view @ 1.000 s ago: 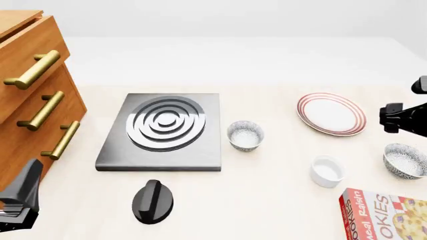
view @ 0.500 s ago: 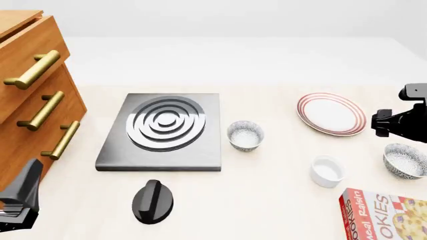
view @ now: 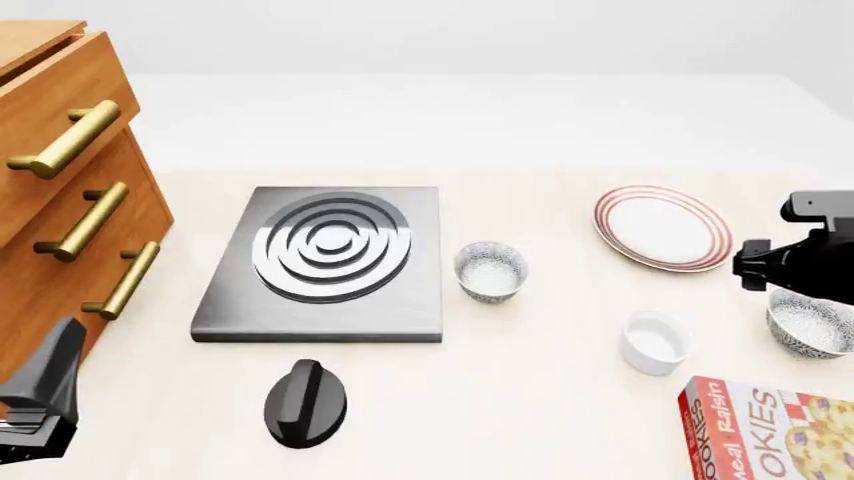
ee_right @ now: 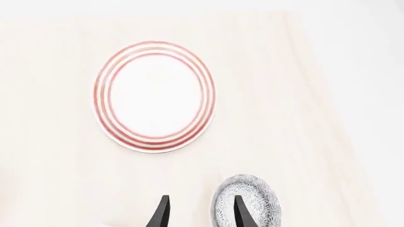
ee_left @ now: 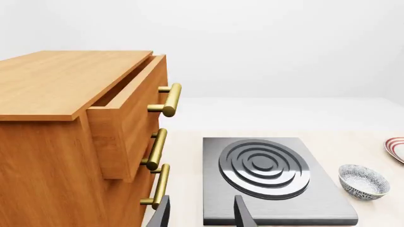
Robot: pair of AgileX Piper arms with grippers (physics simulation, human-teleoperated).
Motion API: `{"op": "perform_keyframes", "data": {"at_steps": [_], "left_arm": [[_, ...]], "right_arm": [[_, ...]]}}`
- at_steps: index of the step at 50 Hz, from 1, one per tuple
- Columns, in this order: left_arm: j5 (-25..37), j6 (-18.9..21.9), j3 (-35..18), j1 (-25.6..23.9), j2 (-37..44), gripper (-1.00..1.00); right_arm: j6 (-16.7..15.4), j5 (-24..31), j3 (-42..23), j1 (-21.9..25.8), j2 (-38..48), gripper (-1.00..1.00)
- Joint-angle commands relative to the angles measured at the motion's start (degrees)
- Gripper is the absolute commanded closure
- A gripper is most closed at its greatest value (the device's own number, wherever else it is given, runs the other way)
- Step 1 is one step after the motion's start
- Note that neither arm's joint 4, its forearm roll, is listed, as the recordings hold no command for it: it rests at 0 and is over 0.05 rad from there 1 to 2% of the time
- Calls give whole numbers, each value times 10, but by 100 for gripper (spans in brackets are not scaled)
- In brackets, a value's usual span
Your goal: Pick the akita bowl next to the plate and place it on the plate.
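1. We count two speckled bowls. The akita bowl we want stands near the desk's right edge, just beside the plate on its near side. The other bowl sits mid-desk against the hob, well apart from the plate.
2. Our right gripper hangs above the bowl with its fingers parted and nothing between them. In the right wrist view one fingertip lies over the bowl's rim and the other over bare desk beside it.
3. Our left gripper waits open and empty near the desk's near left corner, beside the drawer cabinet.
4. We judge the bowl to be stiff glazed ceramic: light enough for one arm, slick on its curved wall, and likely to chip if dropped or knocked.
5. The bowl looks too wide to span, so we would pinch its rim, one finger inside against the whitish interior and one outside on the speckled wall.
6. The narrow foot makes it tippy, so a rim pinch calls for a firm close and a level lift.
7. The ramekin and the cookie box stand near the bowl toward the near edge, away from the short path to the plate.
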Motion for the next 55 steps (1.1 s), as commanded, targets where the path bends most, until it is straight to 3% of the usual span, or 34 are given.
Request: {"op": "perform_keyframes", "data": {"at_steps": [1,19,42,45,49,55], "left_arm": [[0,0,0,0,0,-100],[0,0,0,0,0,-100],[0,0,0,0,0,-100],[0,0,0,0,0,-100],[0,0,0,0,0,-100],[0,0,0,0,0,-100]], "right_arm": [[-6,-10,-10,-8,37,-100],[-32,26,-38,-35,45,-100],[-32,26,-38,-35,45,-100],[-34,-26,-21,-33,117,-100],[-38,6,-35,-33,102,-100],[-36,-8,-30,-33,114,-100]]}}
